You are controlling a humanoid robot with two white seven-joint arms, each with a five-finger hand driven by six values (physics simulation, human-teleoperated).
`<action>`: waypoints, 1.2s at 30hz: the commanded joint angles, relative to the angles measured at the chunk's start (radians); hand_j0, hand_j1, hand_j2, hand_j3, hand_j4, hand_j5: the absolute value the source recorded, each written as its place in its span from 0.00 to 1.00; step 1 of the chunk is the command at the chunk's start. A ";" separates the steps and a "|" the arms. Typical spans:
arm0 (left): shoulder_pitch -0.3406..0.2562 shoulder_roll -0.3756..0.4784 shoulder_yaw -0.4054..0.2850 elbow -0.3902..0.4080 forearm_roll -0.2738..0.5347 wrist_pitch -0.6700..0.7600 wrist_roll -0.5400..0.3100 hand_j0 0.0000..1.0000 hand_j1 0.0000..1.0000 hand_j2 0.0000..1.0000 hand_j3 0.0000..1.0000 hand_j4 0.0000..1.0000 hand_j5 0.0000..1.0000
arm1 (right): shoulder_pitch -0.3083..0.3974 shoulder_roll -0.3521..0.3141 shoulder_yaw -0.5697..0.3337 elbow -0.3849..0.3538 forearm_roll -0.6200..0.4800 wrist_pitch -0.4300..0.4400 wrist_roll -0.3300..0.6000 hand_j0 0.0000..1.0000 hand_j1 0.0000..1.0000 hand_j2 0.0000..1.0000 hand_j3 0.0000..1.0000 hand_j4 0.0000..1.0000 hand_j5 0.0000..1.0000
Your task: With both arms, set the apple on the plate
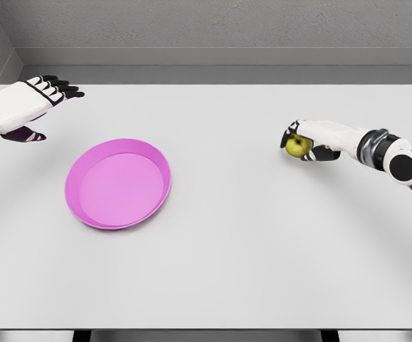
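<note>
Now, work across the white table [263, 235]: the pink plate [117, 183] sits left of centre, empty. Your left hand [31, 103] waits far left, fingers spread. Your right hand [313, 140] seems wrapped around the apple [298, 145] at right; firm the grip before lifting.

No legible text or markings anywhere

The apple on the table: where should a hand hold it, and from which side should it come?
Hold the apple around its round middle, coming from the right. The right hand already wraps it from that side, and the plate lies far to the left. The left hand is open, away from it.
</note>
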 commanded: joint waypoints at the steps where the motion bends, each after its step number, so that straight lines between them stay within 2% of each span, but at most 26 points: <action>1: 0.000 0.002 0.001 0.000 0.006 0.000 0.001 1.00 1.00 1.00 1.00 1.00 1.00 | -0.002 -0.002 -0.001 -0.010 0.000 -0.001 0.000 0.41 0.41 0.41 0.41 0.41 0.41; 9: 0.000 0.004 0.001 0.000 0.006 0.000 0.001 1.00 1.00 1.00 1.00 1.00 1.00 | 0.003 0.015 0.002 -0.101 0.000 -0.006 0.002 0.40 0.40 0.40 0.40 0.40 0.40; 11: 0.000 0.005 0.001 0.000 0.008 0.000 0.001 1.00 1.00 1.00 1.00 1.00 1.00 | 0.003 0.026 0.002 -0.106 0.000 -0.009 0.037 0.41 0.41 0.41 0.41 0.41 0.41; 15: 0.000 0.005 0.001 0.000 0.006 0.000 0.001 1.00 1.00 1.00 1.00 1.00 1.00 | 0.009 0.038 0.005 -0.153 0.000 -0.009 0.043 0.40 0.40 0.40 0.40 0.40 0.40; 25: 0.000 0.005 0.001 0.000 0.006 0.000 0.001 1.00 1.00 1.00 1.00 1.00 1.00 | 0.014 0.124 0.016 -0.159 0.000 -0.016 0.046 0.41 0.41 0.41 0.41 0.41 0.41; 36: 0.003 0.005 -0.004 -0.002 0.009 0.000 0.002 1.00 1.00 1.00 1.00 1.00 1.00 | 0.002 0.195 0.074 -0.159 0.000 -0.015 0.045 0.41 0.41 0.41 0.41 0.41 0.41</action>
